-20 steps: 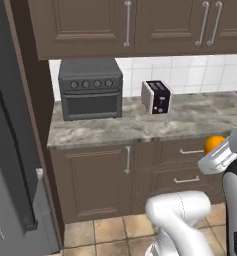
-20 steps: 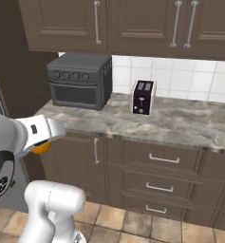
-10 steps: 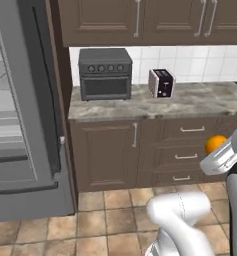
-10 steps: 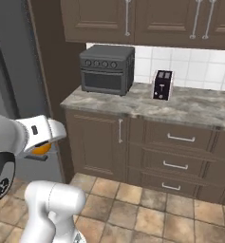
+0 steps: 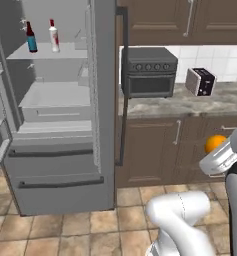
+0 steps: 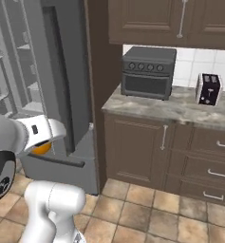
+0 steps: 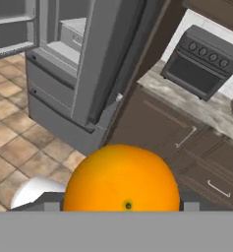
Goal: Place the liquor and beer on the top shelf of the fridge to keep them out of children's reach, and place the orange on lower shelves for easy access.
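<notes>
My gripper [image 5: 221, 154] is shut on the orange [image 5: 215, 143], held low at the right in front of the counter drawers. The orange [image 7: 120, 179] bulges large across the hand view between the fingertips. It also peeks out under the hand in the right base view, orange [image 6: 40, 148]. The grey fridge [image 5: 55, 130] stands open at the left, its thick door [image 5: 107, 75] edge-on. On its top shelf [image 5: 45, 52] stand the dark beer bottle [image 5: 31, 37] and the white red-capped liquor [image 5: 54, 36], side by side. Lower shelves [image 5: 55, 92] lie below them.
A dark toaster oven [image 5: 149, 72] and a toaster [image 5: 200, 81] sit on the stone counter [image 5: 190, 102] right of the fridge. Brown cabinets [image 6: 142, 147] and drawers run beneath. Tiled floor [image 5: 65, 230] spreads in front of the fridge. A grey bin [image 5: 52, 114] sits under the lower shelves.
The whole picture has shifted as the base turned and backed off: the open fridge has come fully into view at the left. The orange stays in the gripper.
</notes>
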You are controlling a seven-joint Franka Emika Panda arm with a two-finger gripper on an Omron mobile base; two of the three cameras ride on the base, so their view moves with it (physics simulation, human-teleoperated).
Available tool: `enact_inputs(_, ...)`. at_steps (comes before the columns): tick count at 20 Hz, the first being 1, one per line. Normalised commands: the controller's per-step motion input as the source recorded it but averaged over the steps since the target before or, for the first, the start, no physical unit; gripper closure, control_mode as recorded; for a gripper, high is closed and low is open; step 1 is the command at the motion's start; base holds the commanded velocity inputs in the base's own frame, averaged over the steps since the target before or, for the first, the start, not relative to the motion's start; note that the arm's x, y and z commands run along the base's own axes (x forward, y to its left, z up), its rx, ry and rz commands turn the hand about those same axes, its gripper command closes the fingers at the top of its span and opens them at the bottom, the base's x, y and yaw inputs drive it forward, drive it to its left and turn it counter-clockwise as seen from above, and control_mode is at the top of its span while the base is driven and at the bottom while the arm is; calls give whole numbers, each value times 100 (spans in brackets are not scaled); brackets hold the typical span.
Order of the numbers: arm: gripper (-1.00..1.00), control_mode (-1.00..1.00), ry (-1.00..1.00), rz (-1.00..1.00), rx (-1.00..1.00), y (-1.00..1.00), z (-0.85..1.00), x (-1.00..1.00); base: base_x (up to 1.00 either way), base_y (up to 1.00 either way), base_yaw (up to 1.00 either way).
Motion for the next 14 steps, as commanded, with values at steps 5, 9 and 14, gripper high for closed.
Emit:
enact_inputs(5, 100, 100, 0, 0, 0, 0, 0, 0, 1, 100, 0)
enact_inputs(9, 100, 100, 0, 0, 0, 0, 0, 0, 14, 99, 0)
enact_inputs(14, 100, 100, 0, 0, 0, 0, 0, 0, 31, 86, 0)
